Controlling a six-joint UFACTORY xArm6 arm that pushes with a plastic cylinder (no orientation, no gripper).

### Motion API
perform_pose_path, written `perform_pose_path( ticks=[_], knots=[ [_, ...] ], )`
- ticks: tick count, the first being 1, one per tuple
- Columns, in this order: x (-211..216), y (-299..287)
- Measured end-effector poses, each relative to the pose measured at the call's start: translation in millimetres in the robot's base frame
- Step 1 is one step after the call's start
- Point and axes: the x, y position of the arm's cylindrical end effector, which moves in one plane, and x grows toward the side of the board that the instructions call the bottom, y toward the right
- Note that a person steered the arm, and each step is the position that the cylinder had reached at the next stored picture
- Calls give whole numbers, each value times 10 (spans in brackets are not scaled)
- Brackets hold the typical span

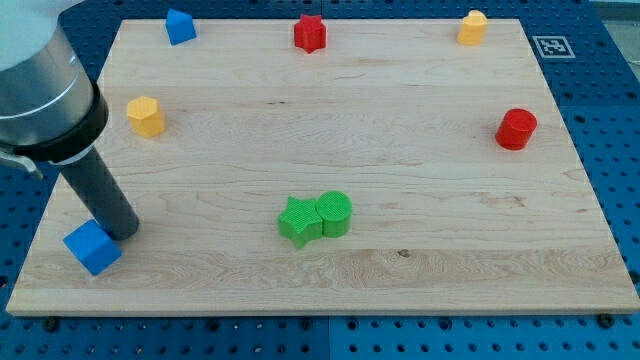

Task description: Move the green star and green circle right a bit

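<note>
The green star (pixel 299 220) lies at the board's lower middle, touching the green circle (pixel 335 213) on its right. My tip (pixel 122 232) rests on the board at the lower left, far to the left of the green pair. It stands right beside the blue cube (pixel 92 246), at that cube's upper right.
The wooden board (pixel 420 270) lies on a blue pegboard. A yellow hexagon (pixel 145 116) sits at the left, a blue block (pixel 180 26) at the top left, a red star (pixel 310 33) at the top middle, a yellow block (pixel 472 27) at the top right, a red cylinder (pixel 517 129) at the right.
</note>
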Motion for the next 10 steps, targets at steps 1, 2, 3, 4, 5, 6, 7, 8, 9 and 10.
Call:
perform_pose_path(
  ticks=[1, 2, 3, 4, 5, 6, 7, 8, 9, 10],
  knots=[
    [11, 46],
    [5, 574],
    [-2, 1125],
    [-2, 1349],
    [10, 1349],
    [33, 1349],
    [-18, 1345],
    [-53, 1344],
    [-53, 1453],
    [-19, 1704]
  ],
)
